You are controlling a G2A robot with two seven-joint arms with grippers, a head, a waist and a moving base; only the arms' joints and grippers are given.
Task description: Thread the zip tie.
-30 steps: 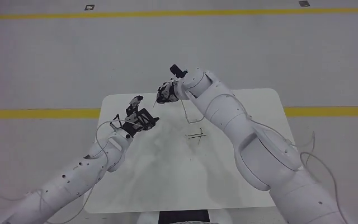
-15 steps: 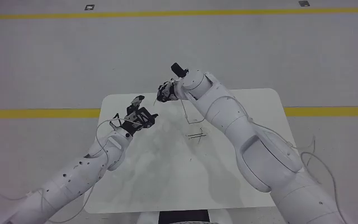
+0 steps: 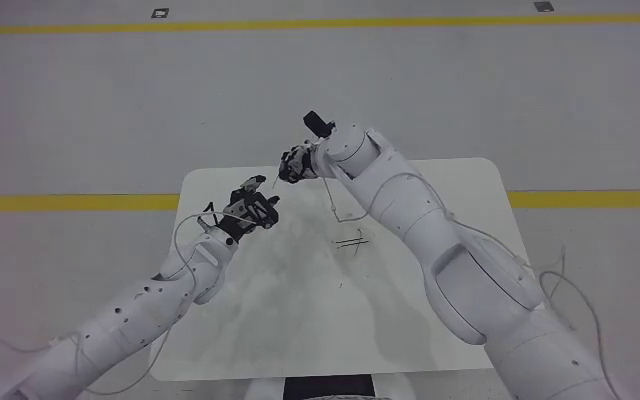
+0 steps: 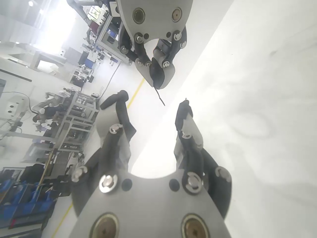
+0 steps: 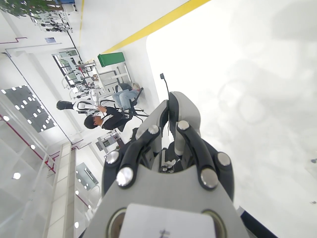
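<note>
Pinched in the right gripper (image 5: 169, 101), fingers pressed together: a thin black plastic zip tie (image 5: 165, 85), above the far left part of the white table (image 3: 300, 320). Long axis in line with those fingers, free end aimed at the left gripper (image 4: 153, 104), spread wide close by.

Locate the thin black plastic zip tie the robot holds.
In the top view the zip tie is pinched in the right gripper above the white table's far-left corner, tip just short of the open left gripper.

Right end effector (image 3: 289, 166) hovers near left end effector (image 3: 256, 204) over table (image 3: 300, 320).
</note>
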